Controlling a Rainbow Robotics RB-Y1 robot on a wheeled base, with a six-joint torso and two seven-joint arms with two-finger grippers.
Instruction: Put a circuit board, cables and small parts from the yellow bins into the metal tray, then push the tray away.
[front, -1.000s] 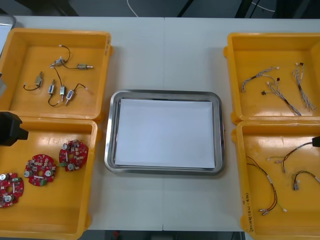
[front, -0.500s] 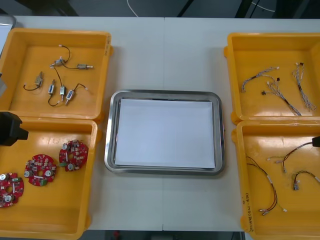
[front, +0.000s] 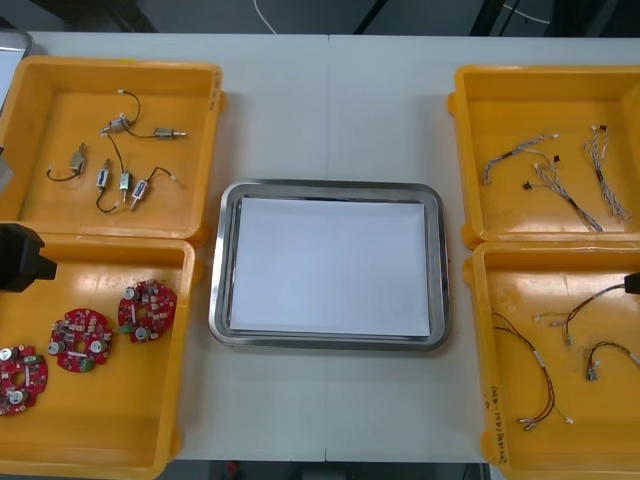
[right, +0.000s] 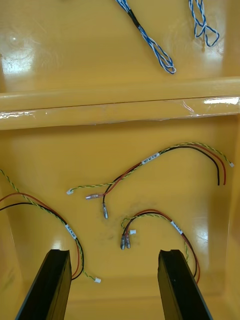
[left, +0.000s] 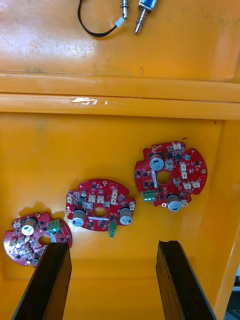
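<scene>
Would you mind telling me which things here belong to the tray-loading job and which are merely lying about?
Job: metal tray; yellow bins; small metal parts; blue and white cables; red circuit boards, left claw open above them; red and yellow cables, right claw open above them.
Lying about: white cord beyond the table; pale object at its far left corner.

Nothing can be read. The white tags on the cables carry print too small to read. Dark handwriting on the wall of the yellow bin at the worktop's near right corner is illegible.
</scene>
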